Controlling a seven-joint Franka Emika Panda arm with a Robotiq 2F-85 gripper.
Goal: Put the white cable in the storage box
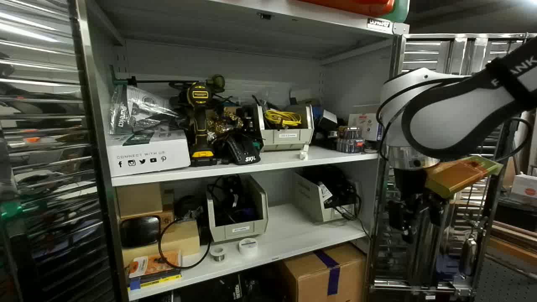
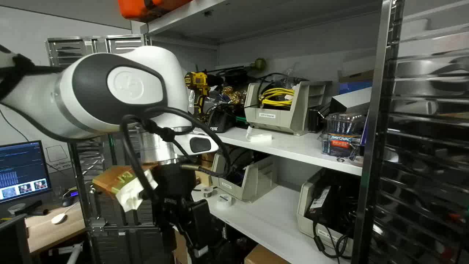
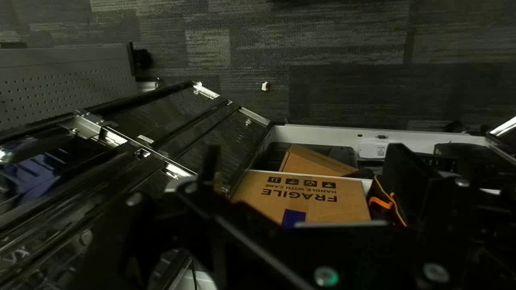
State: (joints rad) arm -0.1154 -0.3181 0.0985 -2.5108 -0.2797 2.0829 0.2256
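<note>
One small white item (image 2: 261, 138), too small to be confirmed as the cable, seen on the upper worktop (image 2: 293, 145) of the cabinet (image 2: 383, 73), just in front of the grey bin (image 2: 280, 123) holding yellow cable (image 2: 275, 98), claw (image 3: 304, 155) spread wide

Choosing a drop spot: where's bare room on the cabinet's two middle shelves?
Lower shelf: widest patch, between its two gray bins, out to the front edge. Upper shelf: narrow front strip between the small white object and battery packs. Crowded: upper shelf around the drill; lower shelf around the stacked cardboard boxes.
</note>
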